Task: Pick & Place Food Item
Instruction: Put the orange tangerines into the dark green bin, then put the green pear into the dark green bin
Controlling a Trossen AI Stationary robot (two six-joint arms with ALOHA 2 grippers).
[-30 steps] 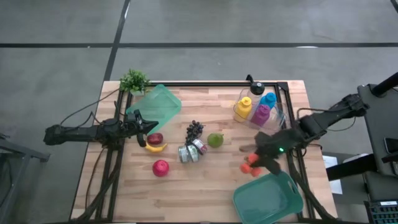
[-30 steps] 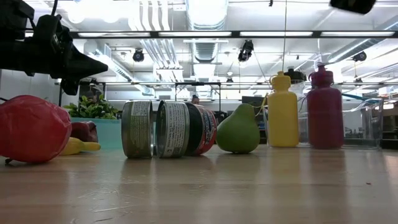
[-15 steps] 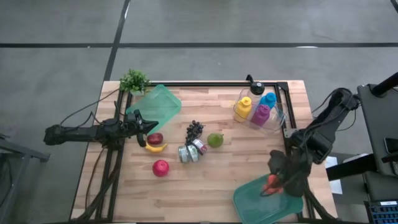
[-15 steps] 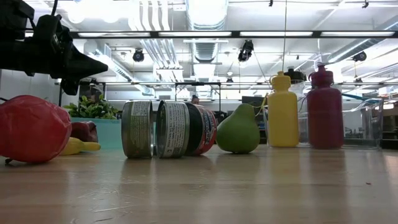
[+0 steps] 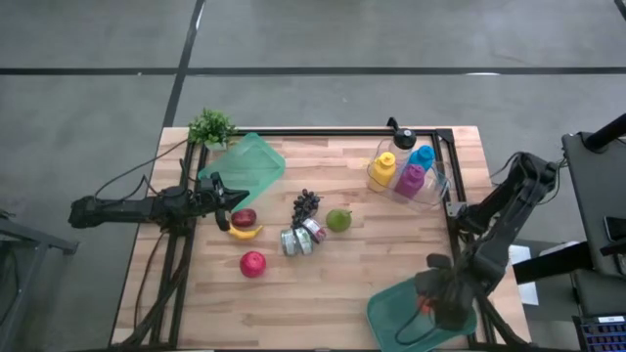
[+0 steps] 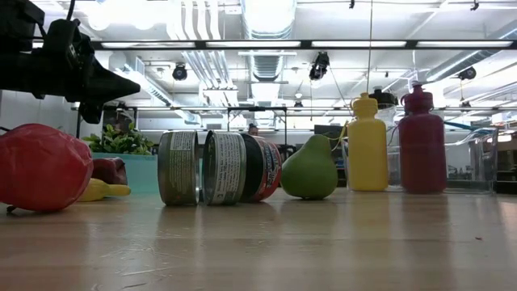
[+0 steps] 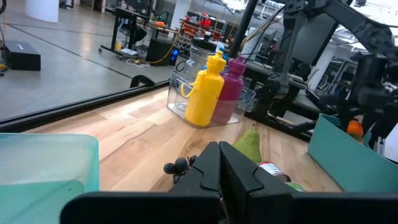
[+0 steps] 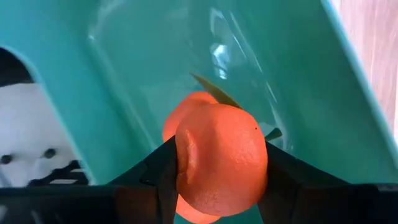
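Off beyond my left gripper [image 5: 227,198], whose jaws are pressed fully together and empty, a teal bin [image 5: 246,166] lies just ahead of the fingertips with nothing I can see inside it; a dark red fruit [image 5: 245,218] and a banana [image 5: 245,232] sit just beside those closed tips. Further right stand the cans [image 5: 301,238], a bunch of grapes [image 5: 306,202] and a green pear [image 5: 338,220], then a clear holder [image 5: 426,186] with the yellow bottle [image 5: 382,169], the magenta bottle [image 5: 410,180] and the blue bottle [image 5: 422,156] upright in it. My right gripper [image 5: 437,302] hangs over the second teal bin [image 5: 396,313], and its jaws stand narrow, clamped on the orange fruit [image 8: 221,158]. The fruit is smooth, bright orange and roundish, a little taller than wide between my fingers [image 8: 155,177], with a green leaf [image 8: 214,90] poking out on the far side toward the bin's floor. It sits squarely between the pads, above the bin's bare inside.
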